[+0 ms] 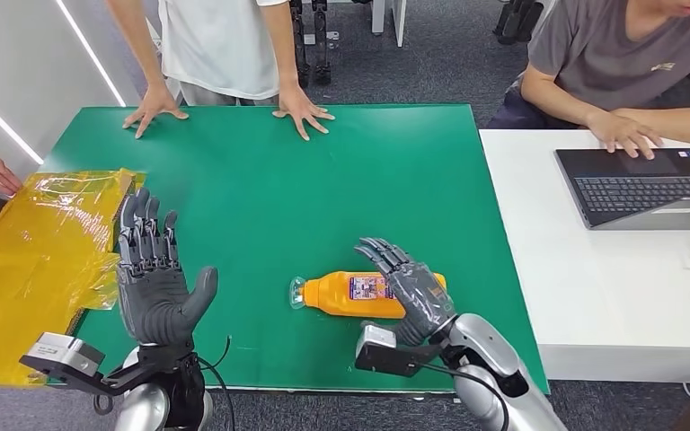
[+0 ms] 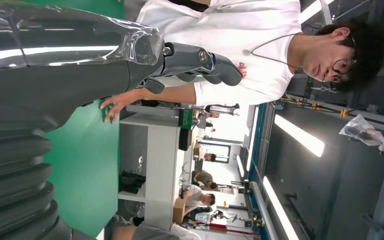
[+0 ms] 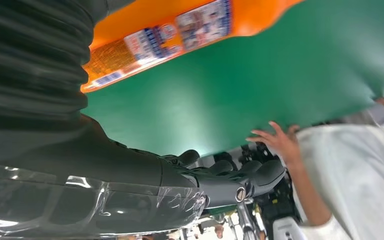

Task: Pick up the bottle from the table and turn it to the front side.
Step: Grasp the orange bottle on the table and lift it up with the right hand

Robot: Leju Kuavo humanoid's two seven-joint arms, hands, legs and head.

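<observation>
I'm working in an open office lab.
Green table [image 1: 323, 180], white desk [image 1: 548, 269] with laptop [image 1: 647, 187] right, ceiling light strips [image 2: 300, 136], more workstations beyond.

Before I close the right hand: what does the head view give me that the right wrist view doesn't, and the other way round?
Head view alone: the whole orange bottle lying on its side, clear cap end toward the left robot hand, which is raised with fingers spread; the yellow plastic sheet; the laptop on the white table.

Right wrist view alone: a close look at the bottle's printed label.

Both: the bottle, the green table, the right robot hand open beside the bottle, and the hand of the person in white on the far edge.
</observation>
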